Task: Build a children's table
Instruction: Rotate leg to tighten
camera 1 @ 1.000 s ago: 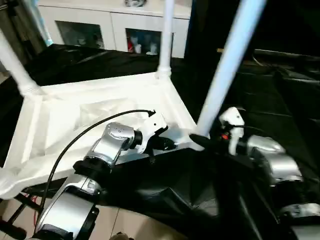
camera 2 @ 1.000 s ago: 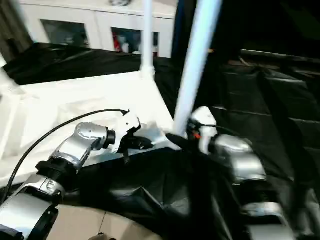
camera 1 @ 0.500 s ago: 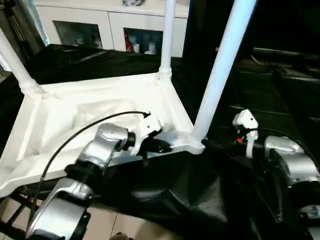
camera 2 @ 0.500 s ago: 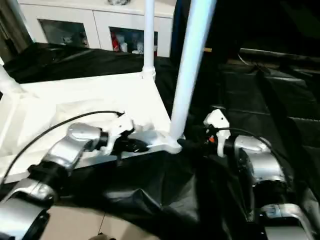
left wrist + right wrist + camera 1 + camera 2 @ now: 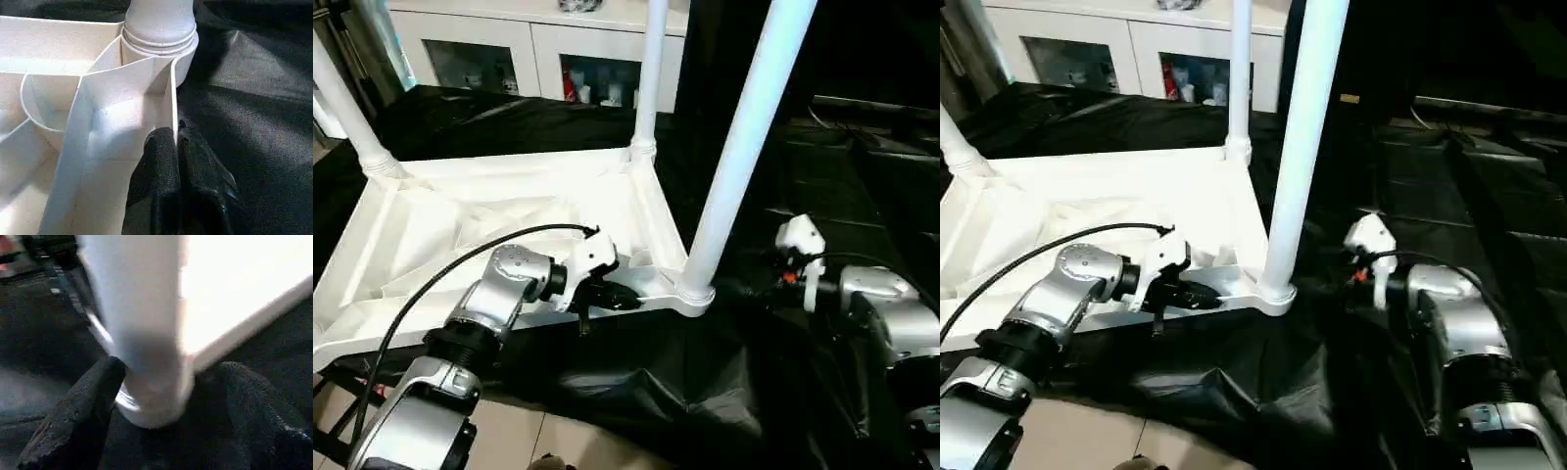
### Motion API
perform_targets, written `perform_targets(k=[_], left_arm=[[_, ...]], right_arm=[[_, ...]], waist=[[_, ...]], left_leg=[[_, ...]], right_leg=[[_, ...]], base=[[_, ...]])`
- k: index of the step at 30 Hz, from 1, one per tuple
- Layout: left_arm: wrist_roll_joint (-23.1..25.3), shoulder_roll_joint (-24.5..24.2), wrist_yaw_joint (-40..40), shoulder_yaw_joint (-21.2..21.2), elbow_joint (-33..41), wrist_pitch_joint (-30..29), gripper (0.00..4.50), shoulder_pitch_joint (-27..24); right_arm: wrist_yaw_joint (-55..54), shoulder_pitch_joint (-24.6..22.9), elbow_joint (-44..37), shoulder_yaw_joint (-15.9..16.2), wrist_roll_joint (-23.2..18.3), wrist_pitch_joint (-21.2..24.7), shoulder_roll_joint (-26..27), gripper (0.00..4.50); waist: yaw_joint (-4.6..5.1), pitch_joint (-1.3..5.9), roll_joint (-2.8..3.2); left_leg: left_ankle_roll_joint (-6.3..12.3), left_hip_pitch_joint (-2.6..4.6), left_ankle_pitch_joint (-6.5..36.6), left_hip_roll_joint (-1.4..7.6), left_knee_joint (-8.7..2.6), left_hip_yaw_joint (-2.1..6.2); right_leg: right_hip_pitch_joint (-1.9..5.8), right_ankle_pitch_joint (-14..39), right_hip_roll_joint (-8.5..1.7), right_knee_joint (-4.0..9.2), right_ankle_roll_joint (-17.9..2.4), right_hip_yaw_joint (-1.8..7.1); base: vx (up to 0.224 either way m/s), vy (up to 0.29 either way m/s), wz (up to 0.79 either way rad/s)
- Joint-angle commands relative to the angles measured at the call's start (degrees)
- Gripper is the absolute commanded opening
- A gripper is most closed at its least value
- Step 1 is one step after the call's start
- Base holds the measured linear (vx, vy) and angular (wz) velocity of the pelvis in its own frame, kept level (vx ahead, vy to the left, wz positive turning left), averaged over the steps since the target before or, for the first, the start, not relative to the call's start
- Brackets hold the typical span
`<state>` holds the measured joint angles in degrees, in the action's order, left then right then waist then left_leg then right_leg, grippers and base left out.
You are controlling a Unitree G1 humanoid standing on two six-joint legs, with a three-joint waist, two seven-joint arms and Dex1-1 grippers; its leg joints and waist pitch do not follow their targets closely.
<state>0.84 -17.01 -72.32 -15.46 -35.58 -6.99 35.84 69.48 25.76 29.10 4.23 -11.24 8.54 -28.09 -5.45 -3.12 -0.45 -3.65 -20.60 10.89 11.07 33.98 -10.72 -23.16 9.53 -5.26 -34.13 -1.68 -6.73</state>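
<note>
One white table top [image 5: 509, 211] lies underside up on the one black-draped worktop [image 5: 862, 196]. Three white legs can be counted standing in its corner sockets: the near leg [image 5: 739, 147], the far leg [image 5: 649, 73] and the left leg [image 5: 347, 113]. Two silver forearms reach in, each ending in one pincer of two black fingers: the left pincer [image 5: 177, 147] and the right pincer [image 5: 168, 367]. One black cable [image 5: 460, 264] loops over the left forearm. Past the worktop's far edge stands one white cabinet [image 5: 529, 44], with two glass doors.
</note>
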Motion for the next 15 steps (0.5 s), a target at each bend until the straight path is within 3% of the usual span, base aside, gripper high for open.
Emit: perform_targets(k=[1,5,10,11,15], left_arm=[[-1.8,0.5,-2.2,-0.8,2.6,1.0,0.00,-0.1],[-1.8,0.3,-2.3,-0.8,2.8,1.0,0.00,-0.3],[-2.0,0.1,-2.7,-1.1,3.6,0.6,0.00,-0.8],[-2.0,0.0,-2.7,-1.2,3.7,0.5,0.00,-0.8],[-2.0,-0.2,-2.6,-1.3,3.7,0.6,0.00,-0.8]], right_arm=[[1.6,0.1,-1.8,0.4,-0.1,0.7,-0.5,3.48],[1.1,0.3,-1.7,0.8,0.1,0.3,0.0,3.48],[0.6,1.1,-1.2,1.6,-0.2,0.8,1.4,3.48],[0.8,1.2,-1.2,2.0,-0.3,1.2,1.8,3.22],[1.3,1.5,-0.9,2.4,-0.3,1.7,2.2,2.98]], waist=[[-0.36,4.13,-0.88],[-0.81,4.16,-0.57],[-0.87,4.13,-0.65],[-0.87,4.13,-0.67],[-0.95,4.11,-0.62]], left_leg=[[5.92,0.20,7.5,2.72,-3.45,0.74],[5.93,0.22,7.0,2.79,-3.45,0.73],[5.14,0.20,8.0,2.71,-3.54,0.76],[5.02,0.24,8.1,2.75,-3.57,0.77],[4.84,0.30,8.1,2.79,-3.60,0.78]], right_leg=[[3.33,13.9,-4.02,3.78,-11.3,3.39],[3.32,12.0,-4.03,3.57,-11.9,3.45],[3.45,12.9,-4.13,3.68,-11.7,3.43],[3.42,13.2,-4.14,3.70,-11.6,3.44],[3.35,13.0,-4.11,3.63,-11.6,3.47]], base=[[0.000,0.000,0.00],[0.000,0.000,0.00],[0.000,0.000,0.00],[0.000,0.000,0.00],[0.000,0.000,0.00]])
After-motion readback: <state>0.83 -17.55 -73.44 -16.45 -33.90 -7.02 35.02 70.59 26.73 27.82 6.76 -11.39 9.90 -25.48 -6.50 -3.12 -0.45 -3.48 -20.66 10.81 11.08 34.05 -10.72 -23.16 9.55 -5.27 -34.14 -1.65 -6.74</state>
